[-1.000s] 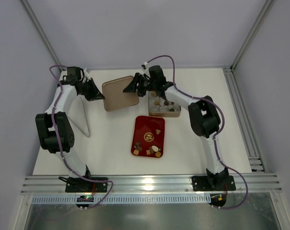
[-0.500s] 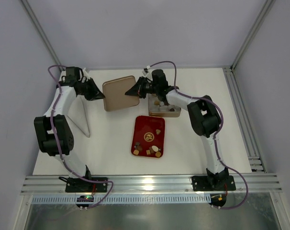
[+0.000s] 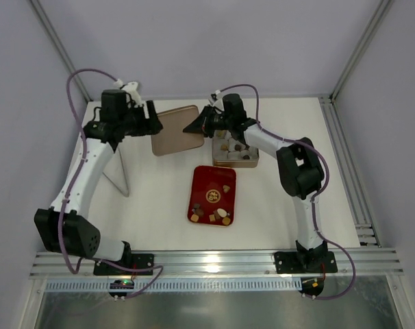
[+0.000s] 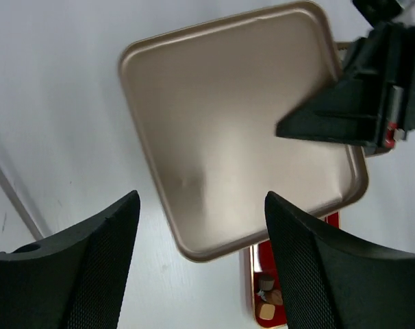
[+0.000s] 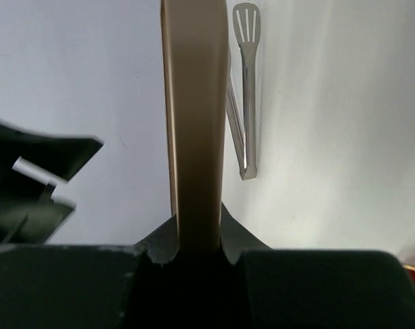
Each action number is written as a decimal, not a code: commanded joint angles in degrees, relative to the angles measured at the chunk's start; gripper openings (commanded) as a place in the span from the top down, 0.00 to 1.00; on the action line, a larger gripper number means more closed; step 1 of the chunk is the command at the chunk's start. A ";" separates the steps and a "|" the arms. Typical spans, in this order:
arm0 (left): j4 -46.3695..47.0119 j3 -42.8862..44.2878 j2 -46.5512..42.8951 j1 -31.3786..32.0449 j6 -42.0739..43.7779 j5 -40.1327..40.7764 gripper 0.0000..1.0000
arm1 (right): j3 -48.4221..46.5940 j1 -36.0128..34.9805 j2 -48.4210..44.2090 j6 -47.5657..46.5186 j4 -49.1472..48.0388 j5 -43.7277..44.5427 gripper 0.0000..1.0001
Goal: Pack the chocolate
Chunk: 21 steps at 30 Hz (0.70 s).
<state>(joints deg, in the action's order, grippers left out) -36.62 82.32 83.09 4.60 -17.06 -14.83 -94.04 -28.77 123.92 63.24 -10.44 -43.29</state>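
Several pieces of chocolate (image 3: 223, 216) lie on a red tray (image 3: 209, 179), and more chocolate (image 3: 233, 147) sits in a gold box (image 3: 250, 163) behind it. A flat gold-tan lid (image 3: 173, 131) lies left of the box. My right gripper (image 3: 198, 125) is shut on the lid's right edge; the right wrist view shows the lid (image 5: 194, 116) edge-on, clamped in the right gripper (image 5: 199, 241). My left gripper (image 3: 151, 122) hovers open at the lid's left side. In the left wrist view the lid (image 4: 235, 130) lies beyond the empty left gripper (image 4: 202, 205).
Metal tongs (image 3: 118, 171) lie on the white table at the left, also showing as tongs (image 5: 243, 89) in the right wrist view. A corner of the red tray (image 4: 259, 271) shows below the lid. Metal frame rails border the table at right and front.
My left gripper opened, let go of the lid's left edge and rose. My right gripper closed on the lid's right edge and now holds it alone.
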 commanded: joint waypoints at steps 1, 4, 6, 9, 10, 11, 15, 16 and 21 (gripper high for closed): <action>2.16 -0.49 -6.00 13.12 11.67 16.81 0.27 | -1.50 2.40 -7.28 -1.80 6.55 -0.92 0.96; 4.01 -1.99 -8.55 24.81 18.88 27.20 0.27 | -1.85 4.16 -9.04 -3.12 13.06 -0.48 0.96; 5.24 -3.74 -9.17 33.31 24.66 33.34 0.25 | -0.97 5.04 -9.66 -2.78 13.86 -1.62 0.96; 7.87 -5.59 -7.86 40.38 30.14 44.16 0.23 | 0.17 6.80 -10.54 -2.69 15.00 -3.12 0.96; 8.40 -5.68 -6.20 43.27 32.85 45.84 0.23 | 0.43 7.15 -10.89 -2.77 15.27 -3.29 0.96; 8.76 -5.60 -5.31 44.43 33.75 47.51 0.22 | 0.96 7.50 -11.67 -3.12 15.88 -3.38 0.96; 9.55 -4.37 -0.83 48.57 38.06 51.21 0.21 | 1.58 7.94 -12.82 -4.09 17.73 -4.17 0.96; 10.07 -4.28 -0.04 49.18 39.72 51.91 0.22 | 2.10 7.94 -13.09 -4.18 18.08 -4.26 0.96; 12.28 -2.96 4.88 50.77 43.69 54.47 0.21 | 4.21 7.95 -14.93 -4.01 18.00 -4.35 0.96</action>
<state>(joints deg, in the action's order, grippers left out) -28.40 77.43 86.78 54.81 21.67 34.83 -90.43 -20.51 114.06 59.42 7.99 -45.17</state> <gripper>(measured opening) 0.788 0.145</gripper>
